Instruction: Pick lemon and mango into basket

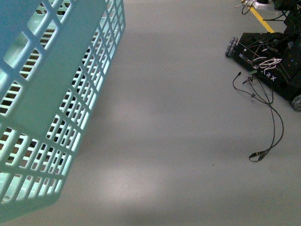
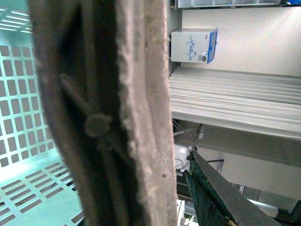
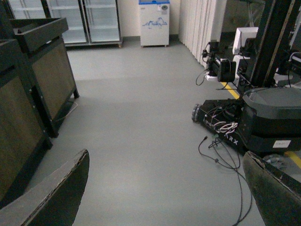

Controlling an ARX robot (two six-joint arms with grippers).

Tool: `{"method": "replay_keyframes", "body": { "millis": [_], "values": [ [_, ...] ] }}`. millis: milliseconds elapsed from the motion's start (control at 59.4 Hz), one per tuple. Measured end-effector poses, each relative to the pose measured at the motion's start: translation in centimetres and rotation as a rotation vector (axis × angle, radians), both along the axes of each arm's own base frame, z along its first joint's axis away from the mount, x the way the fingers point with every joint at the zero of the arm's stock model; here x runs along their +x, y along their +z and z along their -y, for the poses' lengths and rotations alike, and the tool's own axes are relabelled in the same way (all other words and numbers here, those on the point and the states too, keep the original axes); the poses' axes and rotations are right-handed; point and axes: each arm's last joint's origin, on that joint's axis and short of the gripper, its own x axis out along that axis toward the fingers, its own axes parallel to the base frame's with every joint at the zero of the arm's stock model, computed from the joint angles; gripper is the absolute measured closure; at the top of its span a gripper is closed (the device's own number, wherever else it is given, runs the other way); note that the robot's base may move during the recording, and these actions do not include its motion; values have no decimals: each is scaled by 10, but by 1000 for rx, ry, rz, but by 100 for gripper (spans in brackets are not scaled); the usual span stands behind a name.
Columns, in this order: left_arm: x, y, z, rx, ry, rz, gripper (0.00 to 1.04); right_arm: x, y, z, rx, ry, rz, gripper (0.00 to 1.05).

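Looked down in front view on grey floor, spread over most of frame. Found basket next in size: turquoise, slotted, tilted, v. close to front cam at far left, cut off by top, left and bottom edges. Seemed raised off floor, but could not confirm any contact w/ it. Caught its slotted wall and bottom in left wrist view too. Could not tell its contents from either view.

Noted dark wood-panelled stands down one side in right wrist view, w/ glass-door fridges at far wall. Spotted black wheeled robot base at upper right of front view, well apart from basket. Picked out white cabinet w/ blue top beside fridges, and a like one in left wrist view.

Met thick brown handle right up against left wrist lens, blurred, running top to bottom in front of basket wall.

Right gripper: spread wide, dark fingers far apart, only floor between, nothing gripped.

Left gripper: showed just one dark finger, close beside handle; lost other finger behind handle. Could not tell how far open, nor whether clamped on handle.

Traced loose black cables from robot base onto floor. Glimpsed yellow floor line at top right
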Motion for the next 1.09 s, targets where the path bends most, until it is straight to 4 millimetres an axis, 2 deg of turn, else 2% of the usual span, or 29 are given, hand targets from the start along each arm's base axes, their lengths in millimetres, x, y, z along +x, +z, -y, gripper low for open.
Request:
{"method": "replay_keyframes", "body": {
  "millis": [1094],
  "values": [
    [0, 0, 0, 0, 0, 1, 76, 0, 0, 0, 0, 0, 0, 9]
  ]
}}
